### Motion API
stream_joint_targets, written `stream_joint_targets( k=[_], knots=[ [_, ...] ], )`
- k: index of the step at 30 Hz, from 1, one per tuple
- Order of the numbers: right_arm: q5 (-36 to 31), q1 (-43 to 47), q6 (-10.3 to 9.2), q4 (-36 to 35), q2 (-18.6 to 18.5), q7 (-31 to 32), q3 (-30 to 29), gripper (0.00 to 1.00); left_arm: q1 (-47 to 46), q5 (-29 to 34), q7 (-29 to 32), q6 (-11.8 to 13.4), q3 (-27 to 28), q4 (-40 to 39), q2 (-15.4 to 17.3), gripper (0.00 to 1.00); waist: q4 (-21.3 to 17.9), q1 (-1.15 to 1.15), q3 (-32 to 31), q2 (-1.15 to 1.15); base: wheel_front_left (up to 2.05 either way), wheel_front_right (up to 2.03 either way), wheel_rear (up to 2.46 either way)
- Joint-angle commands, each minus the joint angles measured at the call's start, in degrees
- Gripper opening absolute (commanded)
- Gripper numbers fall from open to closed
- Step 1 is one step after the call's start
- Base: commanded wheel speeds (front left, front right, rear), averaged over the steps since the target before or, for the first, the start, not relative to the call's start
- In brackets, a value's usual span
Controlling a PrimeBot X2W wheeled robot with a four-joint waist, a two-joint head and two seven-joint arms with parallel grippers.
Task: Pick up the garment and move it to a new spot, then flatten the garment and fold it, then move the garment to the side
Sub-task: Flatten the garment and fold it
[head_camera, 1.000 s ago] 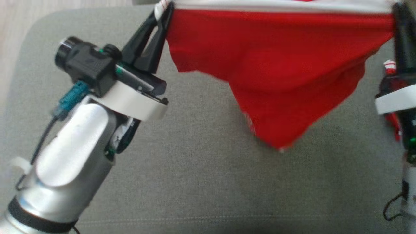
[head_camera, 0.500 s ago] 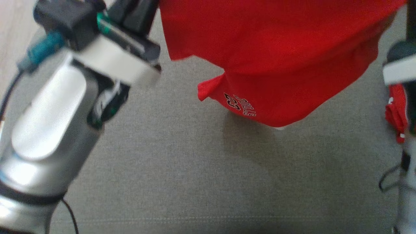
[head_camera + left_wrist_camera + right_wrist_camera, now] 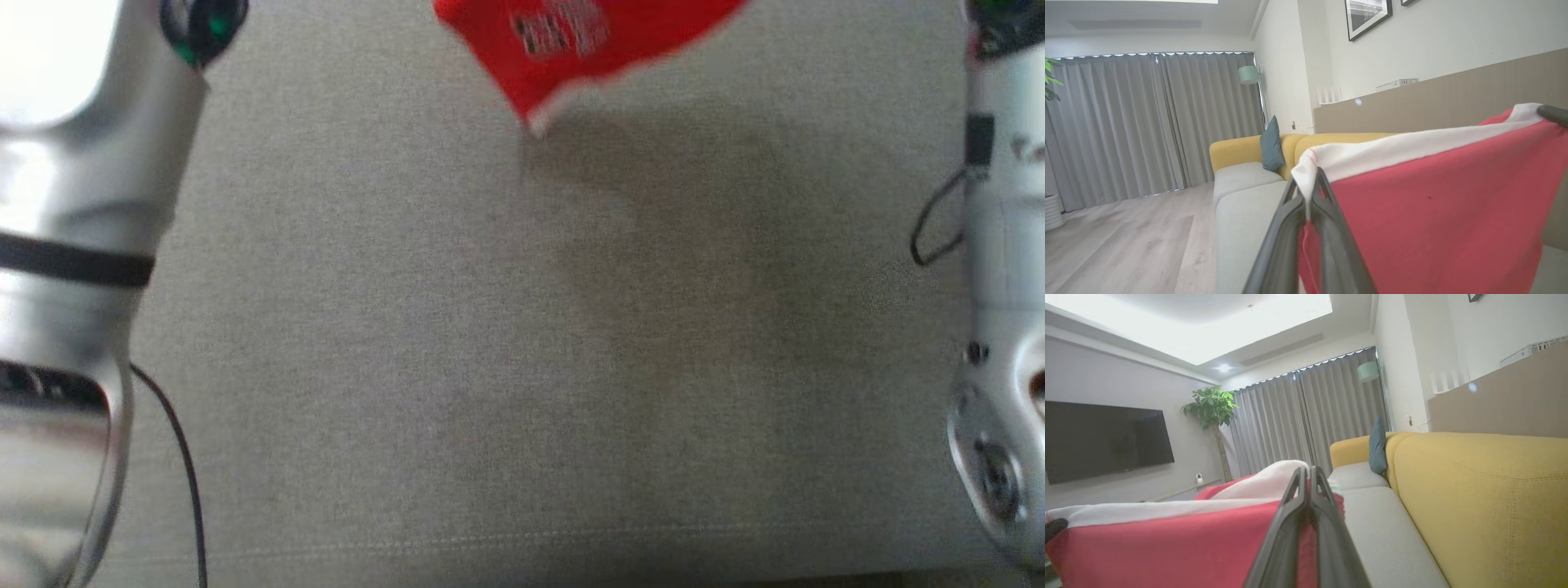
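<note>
The garment [image 3: 1433, 204] is red cloth with a broad white band along its top edge. It hangs in the air, stretched between the two arms. The left end effector [image 3: 1307, 185] has its dark fingers drawn narrow, pinching the white-banded corner. From there the cloth spreads off to that end effector's right, band above and red below, with a thin line of red stitching just beside the fingertips. The right end effector [image 3: 1306, 473] is clamped tight on the opposite corner, and the fabric runs away to its left in the same way, the white band folding over in a soft hump just beside the fingers.

In the head view the garment's lowest point hangs above the grey sofa seat [image 3: 490, 367] — red, with a patch of black-and-white print too blurred to read and a sliver of white at the very tip. It throws a soft shadow on the seat below it.

Beyond the right end effector's fingers, to their right, rises the yellow sofa back [image 3: 1474, 490], with a teal cushion [image 3: 1378, 447] leaning against its far end.
</note>
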Motion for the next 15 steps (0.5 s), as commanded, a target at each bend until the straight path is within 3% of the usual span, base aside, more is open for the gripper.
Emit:
stream_joint_targets(
  k=[1,9,15],
  knots=[
    [0.79,-3.70,-0.04,0.33,1.51,-2.01,0.78,0.00,-4.66,0.96,-0.60,-0.43,2.30,-0.53,1.59,0.00,-0.31,-0.01,0.58,0.00,0.00,0.00,0.00],
    [2.38,-8.28,-0.04,20.69,3.33,-12.17,7.06,0.00,-2.77,2.12,-0.68,-1.21,7.19,6.78,-2.05,0.00,-0.14,-0.01,4.92,0.00,0.00,0.00,0.00],
    [4.66,-3.83,-0.04,27.59,3.58,-15.63,12.54,0.00,4.94,1.30,-0.69,-1.94,11.41,9.80,-5.11,0.00,0.50,-0.01,8.47,0.00,0.00,0.00,0.00]
  ],
)
